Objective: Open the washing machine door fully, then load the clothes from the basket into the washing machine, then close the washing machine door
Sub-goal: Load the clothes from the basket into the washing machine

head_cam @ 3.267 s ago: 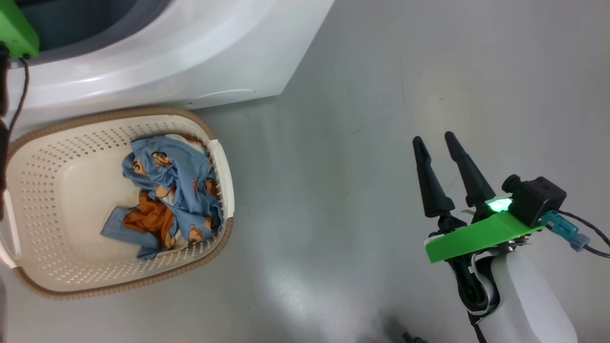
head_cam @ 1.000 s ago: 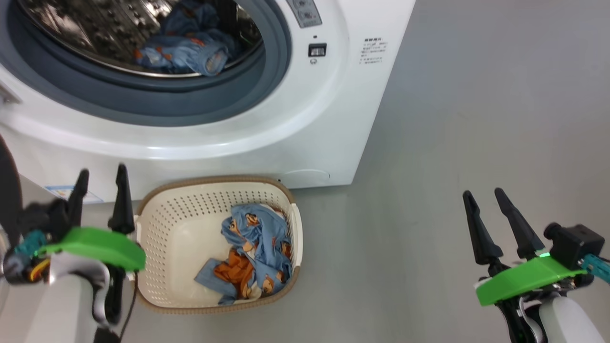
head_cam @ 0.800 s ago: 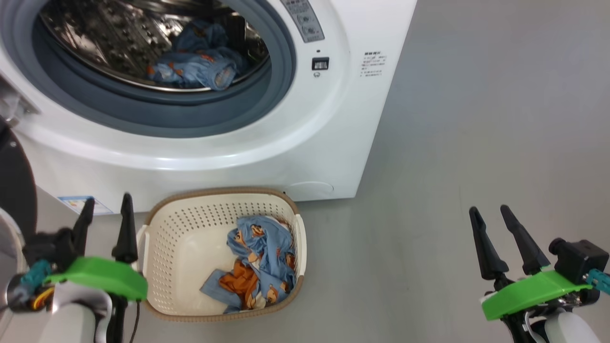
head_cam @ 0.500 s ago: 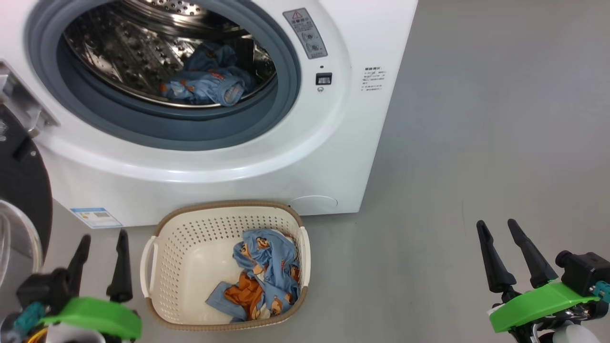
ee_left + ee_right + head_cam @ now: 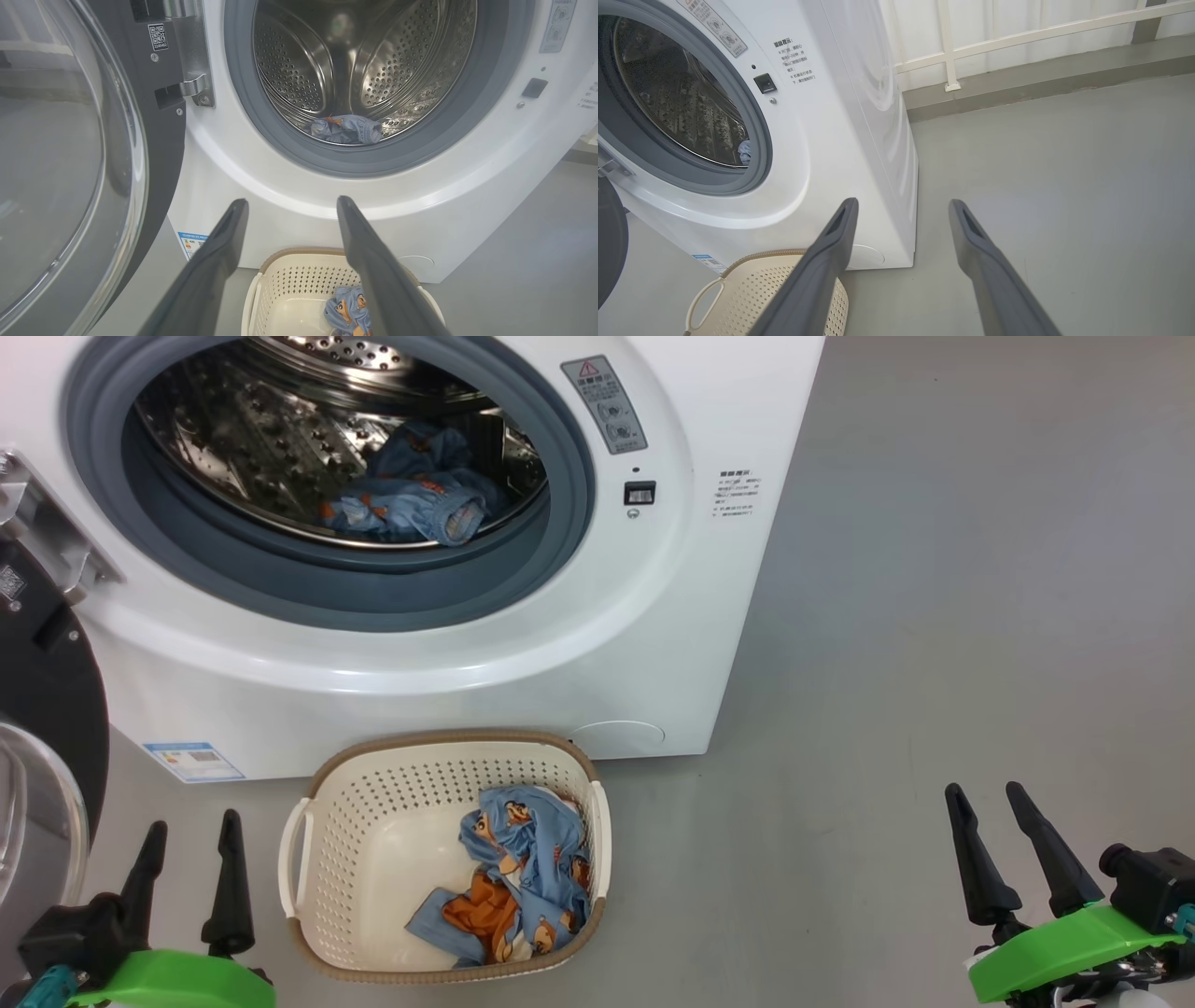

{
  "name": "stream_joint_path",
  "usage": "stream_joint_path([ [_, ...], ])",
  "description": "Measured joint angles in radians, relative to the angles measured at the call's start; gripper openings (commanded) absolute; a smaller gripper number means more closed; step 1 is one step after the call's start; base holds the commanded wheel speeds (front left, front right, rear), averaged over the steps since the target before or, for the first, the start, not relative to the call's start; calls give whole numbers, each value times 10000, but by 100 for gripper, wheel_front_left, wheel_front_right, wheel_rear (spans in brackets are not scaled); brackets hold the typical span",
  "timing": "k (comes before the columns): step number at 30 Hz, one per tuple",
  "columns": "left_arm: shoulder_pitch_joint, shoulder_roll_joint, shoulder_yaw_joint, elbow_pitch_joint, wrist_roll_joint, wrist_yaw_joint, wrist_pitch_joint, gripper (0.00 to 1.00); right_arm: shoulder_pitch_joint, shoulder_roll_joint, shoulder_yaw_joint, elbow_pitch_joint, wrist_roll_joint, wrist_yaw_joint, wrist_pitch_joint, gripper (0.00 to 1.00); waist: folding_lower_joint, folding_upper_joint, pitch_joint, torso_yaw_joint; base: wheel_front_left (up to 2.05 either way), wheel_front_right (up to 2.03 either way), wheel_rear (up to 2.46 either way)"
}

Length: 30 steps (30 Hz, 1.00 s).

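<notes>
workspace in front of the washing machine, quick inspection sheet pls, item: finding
surface: smooth grey floor, glossy and even
machine: big white front-loading washing machine, steel drum exposed
door: round black-rimmed glass door, swung wide open at the machine's left
clothes: light blue printed garment lying in the drum; blue bundle with orange lining in the basket
basket: cream perforated plastic basket with brown rim, on the floor just before the machine
clutter: nothing seen
end effectors: left end effector and right end effector both open, holding nothing
cables: nothing seen
surroundings: white railing along the wall behind
</notes>
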Motion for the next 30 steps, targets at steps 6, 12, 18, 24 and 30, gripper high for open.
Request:
stream_joint_path([
  [6,0,-2,-35,0,0,0,-2,100,-1,0,31,-8,0,0,0,100,0,0,65,-49,0,0,0],
  [12,-11,-6,-293,148,-107,0,-2,100,-17,25,15,-73,0,0,0,100,0,0,299,-71,0,0,0],
  [18,-73,-48,-817,625,-362,0,0,100,-290,213,-77,-186,-6,0,0,100,0,0,684,-113,0,0,0],
  [24,-756,-105,-2038,1503,-802,0,0,100,-714,349,-86,-276,-104,0,0,100,0,0,1323,-158,0,0,0],
  [30,-1740,-127,-3003,2468,-1298,0,0,100,-1183,571,-86,-391,-199,0,0,100,0,0,2002,-208,0,0,0],
])
